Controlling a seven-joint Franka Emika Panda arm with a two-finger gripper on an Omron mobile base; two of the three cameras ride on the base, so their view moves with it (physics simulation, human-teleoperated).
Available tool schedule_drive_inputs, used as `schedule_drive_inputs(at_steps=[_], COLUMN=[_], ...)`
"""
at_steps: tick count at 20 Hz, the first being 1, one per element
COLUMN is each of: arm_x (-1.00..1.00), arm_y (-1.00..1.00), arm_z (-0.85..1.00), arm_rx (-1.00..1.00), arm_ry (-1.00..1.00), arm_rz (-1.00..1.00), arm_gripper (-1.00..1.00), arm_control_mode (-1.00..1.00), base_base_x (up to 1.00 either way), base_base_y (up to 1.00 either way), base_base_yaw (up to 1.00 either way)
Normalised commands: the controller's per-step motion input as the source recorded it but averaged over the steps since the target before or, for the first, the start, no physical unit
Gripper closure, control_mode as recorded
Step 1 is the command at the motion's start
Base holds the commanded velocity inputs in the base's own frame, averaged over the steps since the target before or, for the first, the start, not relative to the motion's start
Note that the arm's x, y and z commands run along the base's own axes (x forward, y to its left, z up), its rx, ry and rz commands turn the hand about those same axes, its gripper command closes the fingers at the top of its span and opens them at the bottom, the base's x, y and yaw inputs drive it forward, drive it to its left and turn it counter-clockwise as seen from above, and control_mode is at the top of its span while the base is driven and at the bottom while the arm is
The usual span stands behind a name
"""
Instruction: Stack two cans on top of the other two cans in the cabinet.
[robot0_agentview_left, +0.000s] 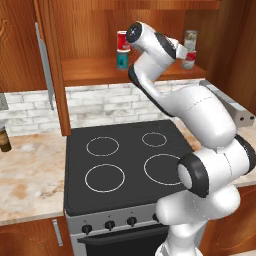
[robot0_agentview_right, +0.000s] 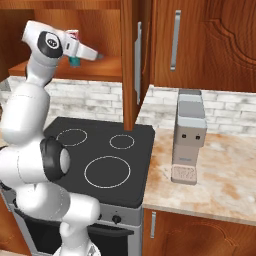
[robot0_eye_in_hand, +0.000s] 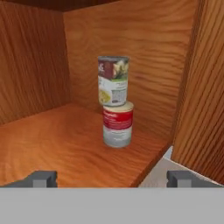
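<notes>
The cabinet (robot0_agentview_left: 90, 70) stands open, its two doors swung out to the left and right. On the shelf's left, a red can with a white band (robot0_agentview_left: 122, 40) sits upright on the teal-blue can (robot0_agentview_left: 122, 60). On the right, the silver-grey can (robot0_eye_in_hand: 113, 81) stands on the red-and-white can (robot0_eye_in_hand: 117, 124), both upright near the back wall. My gripper (robot0_eye_in_hand: 113, 179) is open a short way in front of this right stack, with nothing between its fingers. In the left base view the gripper (robot0_agentview_left: 184, 52) partly covers that stack. In the right base view the gripper (robot0_agentview_right: 97, 56) points into the cabinet.
Below the cabinet lies a black cooktop (robot0_agentview_left: 125, 165) with four ring burners. A grey coffee machine (robot0_agentview_right: 189, 137) stands on the marble counter to the right. A dark bottle (robot0_agentview_left: 4, 140) is at the far left edge. The right door's edge (robot0_agentview_right: 129, 65) hangs over the stove.
</notes>
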Motion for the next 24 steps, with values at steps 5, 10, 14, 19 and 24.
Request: schedule_drive_inputs(at_steps=[5, 10, 14, 19, 24], arm_x=[-0.49, -0.61, -0.80, -0.87, -0.82], arm_y=[0.30, 0.33, 0.40, 0.36, 0.22], arm_z=[0.00, 0.00, -0.01, -0.07, -0.11], arm_rx=[0.12, 0.05, 0.06, 0.04, 0.05], arm_ry=[0.15, 0.04, 0.00, 0.00, 0.00], arm_rz=[0.48, 0.42, 0.23, 0.19, 0.18], arm_gripper=[-1.00, -1.00, -1.00, -1.00, -1.00], arm_control_mode=[-1.00, -1.00, -1.00, -1.00, -1.00], base_base_x=[0.00, 0.00, 0.00, 0.00, 0.00], base_base_y=[0.00, 0.00, 0.00, 0.00, 0.00], base_base_yaw=[0.00, 0.00, 0.00, 0.00, 0.00])
